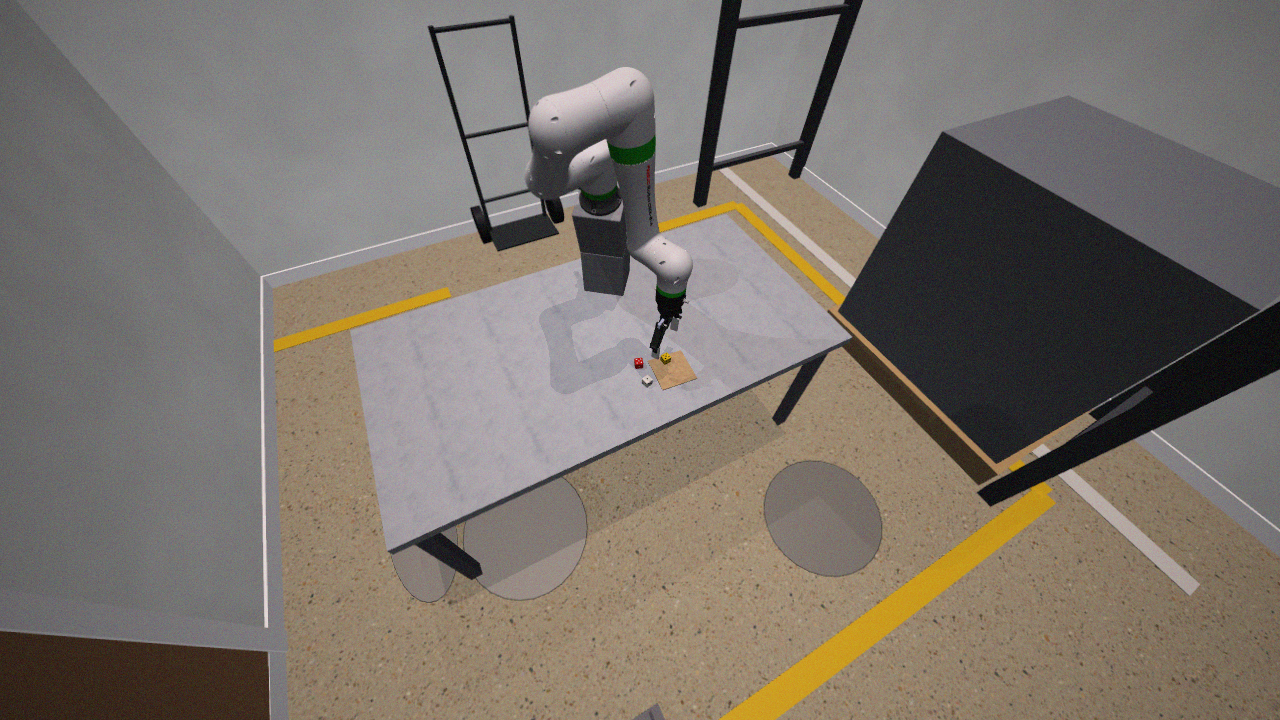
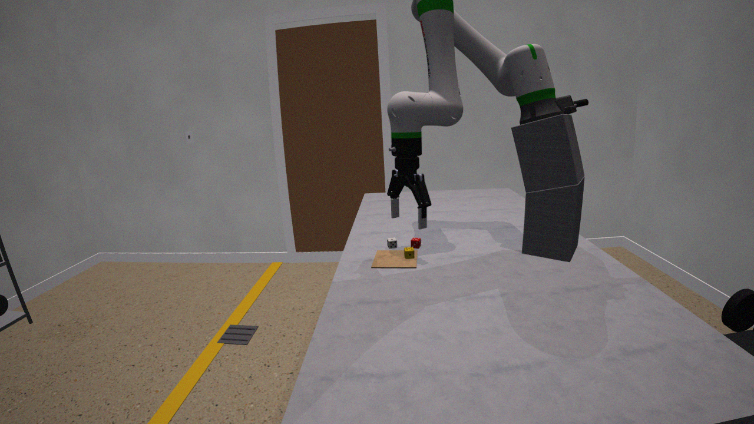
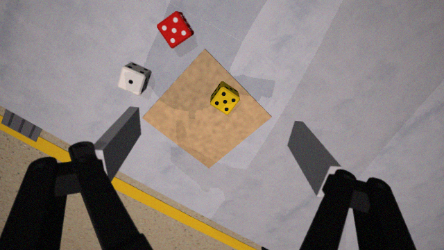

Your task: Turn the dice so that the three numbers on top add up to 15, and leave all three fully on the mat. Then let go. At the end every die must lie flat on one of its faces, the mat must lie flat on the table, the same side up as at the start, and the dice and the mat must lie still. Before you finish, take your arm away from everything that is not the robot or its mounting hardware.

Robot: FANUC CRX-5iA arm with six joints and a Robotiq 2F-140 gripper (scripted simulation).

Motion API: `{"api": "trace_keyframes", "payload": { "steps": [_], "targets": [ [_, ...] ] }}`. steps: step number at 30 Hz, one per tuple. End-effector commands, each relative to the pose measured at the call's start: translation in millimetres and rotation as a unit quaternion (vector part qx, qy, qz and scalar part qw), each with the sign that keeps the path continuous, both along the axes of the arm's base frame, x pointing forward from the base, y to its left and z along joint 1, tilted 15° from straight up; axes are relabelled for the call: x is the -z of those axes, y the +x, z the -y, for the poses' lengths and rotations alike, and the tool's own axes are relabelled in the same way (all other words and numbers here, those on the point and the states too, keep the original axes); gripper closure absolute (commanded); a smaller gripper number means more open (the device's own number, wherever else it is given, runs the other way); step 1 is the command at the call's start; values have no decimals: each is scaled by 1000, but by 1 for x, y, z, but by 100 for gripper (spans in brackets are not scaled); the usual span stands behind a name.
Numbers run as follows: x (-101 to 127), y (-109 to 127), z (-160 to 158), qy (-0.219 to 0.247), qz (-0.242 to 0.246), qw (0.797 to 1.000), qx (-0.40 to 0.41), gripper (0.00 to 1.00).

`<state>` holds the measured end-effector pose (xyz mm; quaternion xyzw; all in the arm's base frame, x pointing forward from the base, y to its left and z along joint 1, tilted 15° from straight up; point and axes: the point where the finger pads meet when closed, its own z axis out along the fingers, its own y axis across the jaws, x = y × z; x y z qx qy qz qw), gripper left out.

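Note:
The yellow die (image 1: 665,358) (image 2: 409,253) (image 3: 229,98) lies flat on the tan mat (image 1: 677,374) (image 2: 386,259) (image 3: 208,146) with five on top. The red die (image 1: 638,362) (image 2: 416,242) (image 3: 169,33) lies on the table beside the mat, five on top. The white die (image 1: 647,381) (image 2: 392,242) (image 3: 135,76) lies on the table off the mat, one on top. The mat lies flat. My gripper (image 1: 665,341) (image 2: 409,222) (image 3: 217,127) is wide open and empty, above the dice and mat, touching nothing.
The grey table (image 1: 465,402) (image 2: 474,343) (image 3: 381,69) carries the dice and mat. Its front edge runs close to the mat and the white die. The arm's grey pedestal (image 1: 602,259) (image 2: 551,221) stands at the table's back.

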<state>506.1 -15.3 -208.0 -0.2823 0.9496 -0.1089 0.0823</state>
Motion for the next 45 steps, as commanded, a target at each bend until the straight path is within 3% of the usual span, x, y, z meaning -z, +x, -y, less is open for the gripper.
{"api": "trace_keyframes", "payload": {
  "steps": [1,12,16,19,21,26,31,32,34,37,38,39,42,44,45],
  "targets": [
    [0,0,3,-10,-15,998,-55,0],
    [-1,-1,12,-52,-46,966,-249,0],
    [-2,-1,17,-70,-59,940,-329,0],
    [-2,-1,17,-71,-59,938,-334,0],
    [-2,-2,20,-87,-70,909,-402,0],
    [-2,-2,24,-101,-80,876,-465,0],
    [-2,-3,29,-119,-94,823,-548,0],
    [-2,-3,29,-120,-94,820,-551,0],
    [-3,-4,31,-129,-100,790,-590,0],
    [-3,-4,31,-129,-101,789,-592,0],
    [-3,-4,34,-138,-107,755,-632,0],
    [-3,-5,35,-142,-110,739,-649,0],
    [-3,-5,36,-147,-113,718,-671,0],
    [-3,-6,39,-155,-119,681,-706,0],
    [-3,-6,39,-155,-119,679,-707,0]
  ]
}}
